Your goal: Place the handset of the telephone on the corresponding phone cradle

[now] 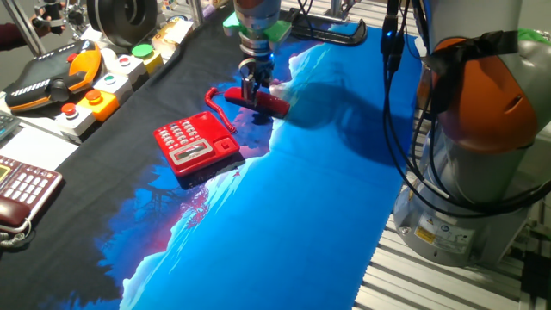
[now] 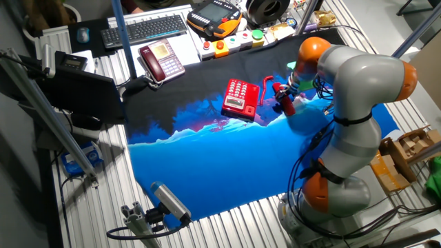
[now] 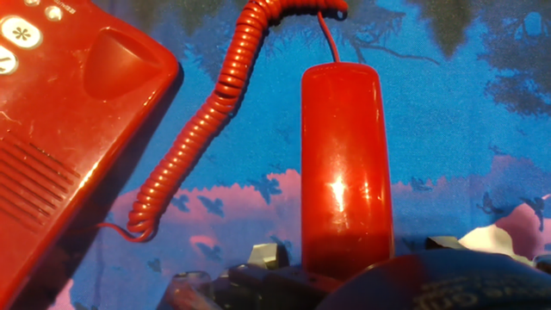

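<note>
The bright red telephone (image 1: pixel 191 146) (image 2: pixel 236 96) lies flat on the blue-and-black cloth, keypad up. Its phone cradle (image 1: pixel 224 138) (image 3: pixel 116 60) runs bare along the side facing the handset. The red handset (image 1: pixel 263 103) (image 2: pixel 283 101) (image 3: pixel 344 164) sits just right of the base, joined to it by a coiled cord (image 1: pixel 220 114) (image 3: pixel 202 138). My gripper (image 1: pixel 252 93) (image 2: pixel 280 91) (image 3: pixel 353 251) comes straight down and is open at the handset near its middle. In the hand view the handset runs away from the fingers, with the phone base at the left. I cannot tell whether the handset touches the cloth.
A dark maroon phone (image 1: pixel 24 194) (image 2: pixel 162 58) rests off the cloth. An orange pendant (image 1: pixel 52 77), a button box (image 1: pixel 103 95) and a keyboard (image 2: pixel 145 29) line the far edge. A white patch of the cloth's print lies beside the handset. The arm's base (image 2: pixel 331 193) stands at the table's side.
</note>
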Motion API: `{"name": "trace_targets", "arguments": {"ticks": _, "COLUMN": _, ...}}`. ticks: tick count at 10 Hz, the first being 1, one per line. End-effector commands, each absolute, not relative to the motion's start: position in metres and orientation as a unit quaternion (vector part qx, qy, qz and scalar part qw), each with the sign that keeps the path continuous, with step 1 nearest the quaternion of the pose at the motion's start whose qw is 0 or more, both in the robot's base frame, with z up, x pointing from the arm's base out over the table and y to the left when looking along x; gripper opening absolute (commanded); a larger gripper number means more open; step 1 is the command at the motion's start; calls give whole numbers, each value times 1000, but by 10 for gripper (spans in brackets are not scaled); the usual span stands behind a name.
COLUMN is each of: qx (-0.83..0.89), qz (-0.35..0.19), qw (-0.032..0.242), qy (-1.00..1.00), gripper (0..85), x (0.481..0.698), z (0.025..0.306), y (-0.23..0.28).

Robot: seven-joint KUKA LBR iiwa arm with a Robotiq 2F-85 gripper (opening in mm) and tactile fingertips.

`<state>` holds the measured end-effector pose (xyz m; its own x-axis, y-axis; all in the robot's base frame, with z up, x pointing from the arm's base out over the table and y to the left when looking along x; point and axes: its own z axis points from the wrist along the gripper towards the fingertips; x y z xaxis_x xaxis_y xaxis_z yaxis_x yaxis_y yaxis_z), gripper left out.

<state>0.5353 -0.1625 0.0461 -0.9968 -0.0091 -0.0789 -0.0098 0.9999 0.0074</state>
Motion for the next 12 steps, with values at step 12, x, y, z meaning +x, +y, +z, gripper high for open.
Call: {"name": "trace_targets", "arguments": {"ticks": 12, "qx": -18, "qz": -7, "qw": 42, "qy": 999, "gripper": 820, "x": 537, "z": 42, "y": -162}}
